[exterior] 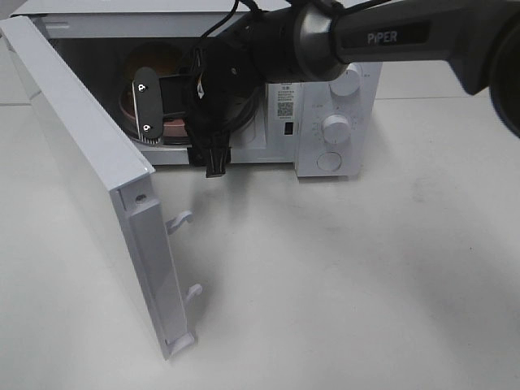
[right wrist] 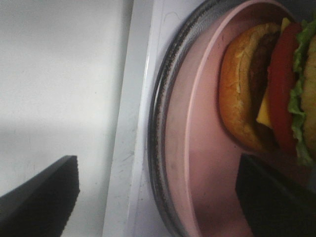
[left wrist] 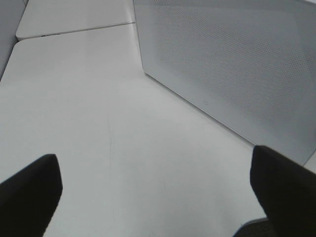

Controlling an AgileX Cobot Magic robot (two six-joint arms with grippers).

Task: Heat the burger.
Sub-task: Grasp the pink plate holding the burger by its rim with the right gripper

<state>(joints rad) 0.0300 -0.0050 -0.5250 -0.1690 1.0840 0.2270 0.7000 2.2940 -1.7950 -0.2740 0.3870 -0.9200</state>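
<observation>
Layered tan-bun burger (right wrist: 266, 94) on flat pink plate (right wrist: 207, 163) inside open white microwave (exterior: 333, 130) at white table (exterior: 341, 276) far edge; right hand (right wrist: 158, 192) fingers apart at plate, left hand (left wrist: 158, 190) apart over bare table.

The round burger (right wrist: 269, 89), with tan-brown bun, dark patty, yellow cheese, red tomato slice and green lettuce, sits upright on a flat pink plate (right wrist: 207, 163) inside the white microwave, just beyond the right claw (right wrist: 158, 197), nearer one open finger.
</observation>
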